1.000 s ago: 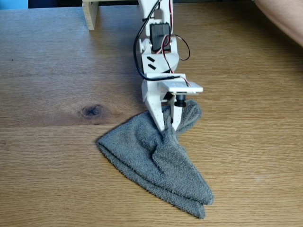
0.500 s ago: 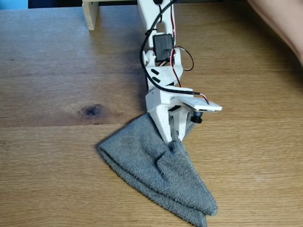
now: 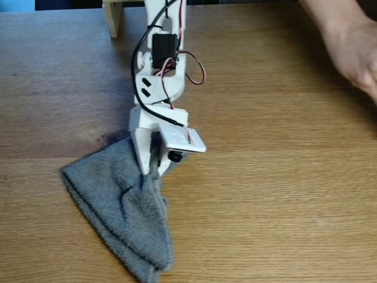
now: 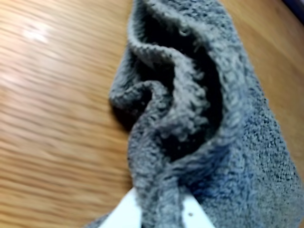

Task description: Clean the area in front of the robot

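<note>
A: Here's the desk (image 3: 283,194), the light wood planks in front of the robot (image 3: 160,88), bare through the whole three o'clock half of the fixed view, and the grey towel (image 3: 121,206) lies on it from centre down toward seven o'clock.

B: And the gripper (image 3: 150,168)?

A: Clamped on a fold at the towel's top edge. In the wrist view the terry (image 4: 199,118) bunches up between the two white finger tips at six o'clock (a tight pinch, by the look of it).

B: So how should this wipe be done well?

A: Keep the tips low, I'd say, so the cloth trails flat on the wood instead of riding up. Right now only the pinched ridge is lifted; the rest lies spread on the planks, which is what you want.

B: Risks?

A: The towel folds over itself near the bottom edge, so a sharp turn could roll it into a rope. Also, a person's hand (image 3: 353,53) hangs at two o'clock, well apart from the arm, and the wooden post (image 3: 112,16) sits at eleven; sweeps should stay short of both.
</note>
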Controlling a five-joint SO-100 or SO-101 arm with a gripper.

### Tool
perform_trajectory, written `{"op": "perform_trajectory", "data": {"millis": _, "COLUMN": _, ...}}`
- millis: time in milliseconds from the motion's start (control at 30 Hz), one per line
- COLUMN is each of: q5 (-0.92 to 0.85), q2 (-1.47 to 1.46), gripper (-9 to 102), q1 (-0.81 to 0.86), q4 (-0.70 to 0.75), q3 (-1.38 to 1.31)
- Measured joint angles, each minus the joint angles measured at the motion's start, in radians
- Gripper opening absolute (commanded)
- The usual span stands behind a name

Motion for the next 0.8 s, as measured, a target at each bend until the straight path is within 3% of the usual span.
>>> {"op": "perform_trajectory", "data": {"millis": 200, "q5": 0.107, "q2": 0.109, "gripper": 0, "q1": -0.049, "q4": 0.015, "q3": 0.12}}
{"op": "perform_trajectory", "data": {"millis": 467, "q5": 0.25, "q2": 0.222, "gripper": 0, "q1": -0.284, "q4": 0.021, "q3": 0.25}}
{"op": "perform_trajectory", "data": {"millis": 633, "q5": 0.281, "q2": 0.232, "gripper": 0, "q1": -0.425, "q4": -0.018, "q3": 0.268}}
{"op": "perform_trajectory", "data": {"millis": 800, "q5": 0.259, "q2": 0.232, "gripper": 0, "q1": -0.422, "q4": -0.091, "q3": 0.27}}
